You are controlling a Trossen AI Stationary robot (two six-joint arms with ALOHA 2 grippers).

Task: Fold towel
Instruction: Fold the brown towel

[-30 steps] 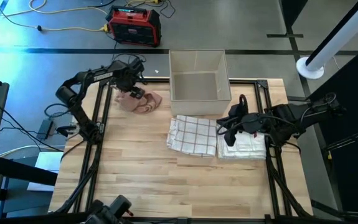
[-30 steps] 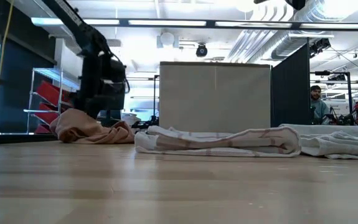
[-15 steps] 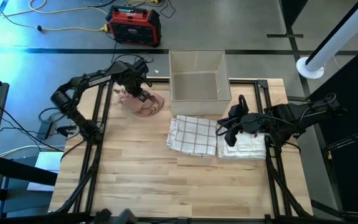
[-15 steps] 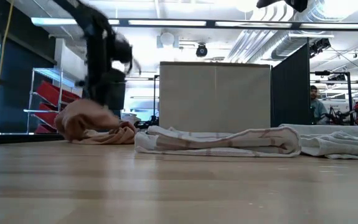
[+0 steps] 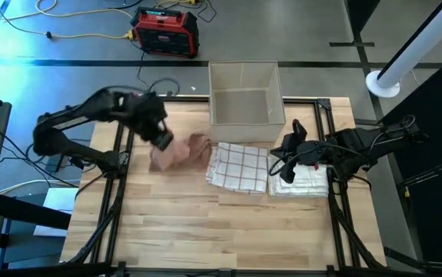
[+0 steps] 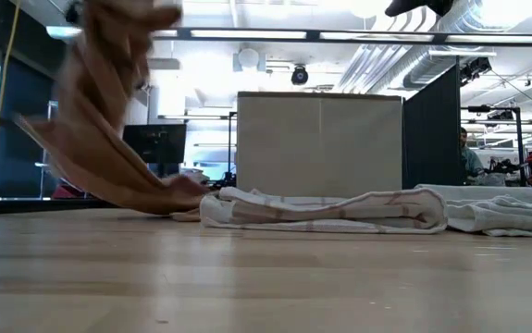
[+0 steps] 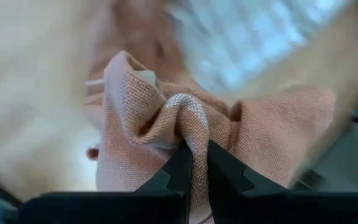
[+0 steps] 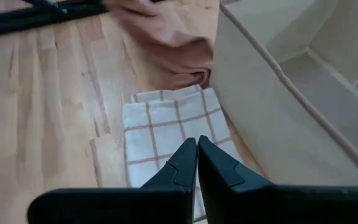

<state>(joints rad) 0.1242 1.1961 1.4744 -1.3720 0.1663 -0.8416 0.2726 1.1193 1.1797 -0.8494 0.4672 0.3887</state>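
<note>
A salmon-pink towel hangs bunched from my left gripper, which is shut on it left of the middle of the table. In the low view the towel slants down, and its lower end rests on the wood beside a folded checked towel. My right gripper is shut and hovers at the checked towel's right edge, holding nothing. The right wrist view shows the checked towel below its fingers. My left gripper pinches a bunched fold of the pink towel between its two fingers, several layers gathered together. The fingers come at it from above. The towel hangs slack below them, lifted except for its lower end, which lies on the table.
An open beige box stands at the table's far edge, behind the towels. A folded white towel lies under the right arm, right of the checked one. Bare wood fills the near half of the table.
My left gripper has taken hold of the pink towel and gone up and toward the table's near edge. The towel, a low heap before, is now drawn up into a hanging drape. It has shifted toward the checked towel, and its lower end trails on the table.
</note>
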